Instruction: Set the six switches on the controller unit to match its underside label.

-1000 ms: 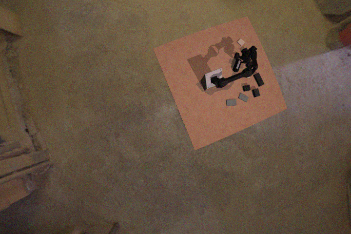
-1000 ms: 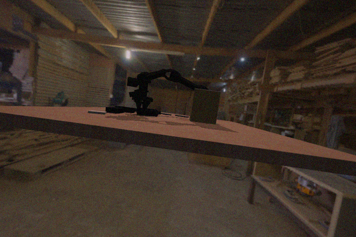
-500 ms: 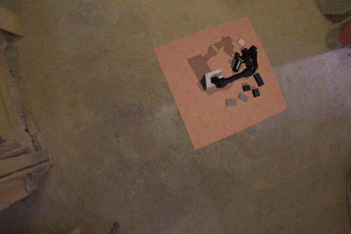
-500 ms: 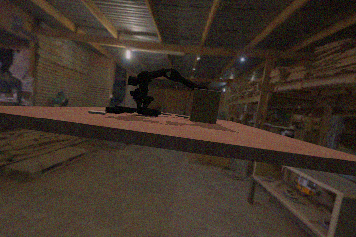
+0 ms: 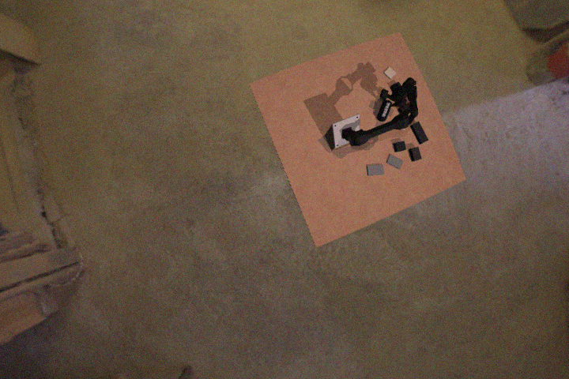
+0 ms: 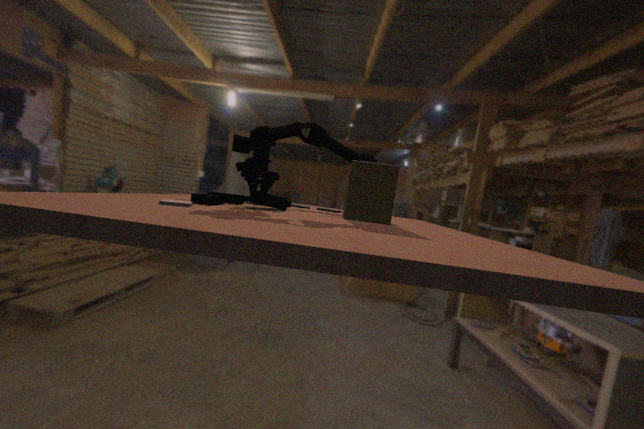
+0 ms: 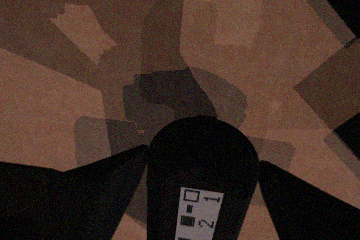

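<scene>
The dark controller unit [image 5: 380, 117] [image 6: 281, 203] [image 7: 203, 137] is upside down on or close above the bench [image 5: 321, 197] [image 6: 460, 242]. Its white label [image 5: 386, 109] [image 7: 200, 210] faces up. In the wrist view the label shows square 1 empty and square 2 filled; the rest runs out of frame. My gripper [image 6: 262, 199] [image 7: 202, 159] is shut on the unit, one finger against each long side near its rounded end. The switches are hidden underneath. Whether the unit is clear of the bench is too small to tell.
The arm's base stands on a box with a white plate [image 5: 337, 139] [image 6: 369, 194]. Dark modules [image 5: 419, 133] [image 5: 398, 146] [image 5: 414, 154] and grey plates [image 5: 374, 170] [image 5: 394, 161] lie on the unit's near side in the top view. A pale tile [image 5: 390, 73] [image 6: 174, 203] lies beyond the gripper.
</scene>
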`<state>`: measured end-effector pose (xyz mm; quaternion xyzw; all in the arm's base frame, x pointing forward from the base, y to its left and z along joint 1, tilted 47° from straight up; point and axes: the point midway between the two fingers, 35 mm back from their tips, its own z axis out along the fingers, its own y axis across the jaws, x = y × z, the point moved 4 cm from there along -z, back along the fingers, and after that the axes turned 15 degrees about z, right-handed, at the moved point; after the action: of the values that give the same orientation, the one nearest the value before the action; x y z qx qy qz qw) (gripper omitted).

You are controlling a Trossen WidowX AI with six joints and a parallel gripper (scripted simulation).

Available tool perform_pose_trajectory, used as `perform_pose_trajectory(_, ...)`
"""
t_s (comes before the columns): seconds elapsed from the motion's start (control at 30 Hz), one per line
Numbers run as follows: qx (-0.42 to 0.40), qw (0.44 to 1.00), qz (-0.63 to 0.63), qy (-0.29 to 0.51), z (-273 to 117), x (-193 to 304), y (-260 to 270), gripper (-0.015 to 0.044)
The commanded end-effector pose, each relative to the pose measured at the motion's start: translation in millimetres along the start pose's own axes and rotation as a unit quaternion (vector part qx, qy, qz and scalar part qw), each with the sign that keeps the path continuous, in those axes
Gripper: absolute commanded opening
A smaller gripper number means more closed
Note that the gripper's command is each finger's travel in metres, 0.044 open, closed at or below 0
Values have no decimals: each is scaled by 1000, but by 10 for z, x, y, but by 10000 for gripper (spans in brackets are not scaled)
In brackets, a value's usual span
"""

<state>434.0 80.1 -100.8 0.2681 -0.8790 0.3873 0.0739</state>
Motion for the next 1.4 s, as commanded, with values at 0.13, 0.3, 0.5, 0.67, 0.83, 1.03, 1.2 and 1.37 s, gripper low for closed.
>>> perform_pose_trajectory(0.13,0,1000,1,-2,-100,30,-15,336)
perform_pose_trajectory(0.3,0,1000,1,-2,-137,47,-19,336)
perform_pose_trajectory(0.5,-1,1000,1,-2,-180,69,-24,336)
perform_pose_trajectory(0.67,-1,1000,1,-2,-215,89,-29,336)
perform_pose_trajectory(0.83,-1,1000,1,-2,-249,109,-34,336)
perform_pose_trajectory(1.03,-1,1000,1,-2,-290,135,-41,336)
perform_pose_trajectory(1.2,-1,1000,1,-2,-322,158,-46,336)
perform_pose_trajectory(1.37,-1,1000,0,-2,-354,182,-52,336)
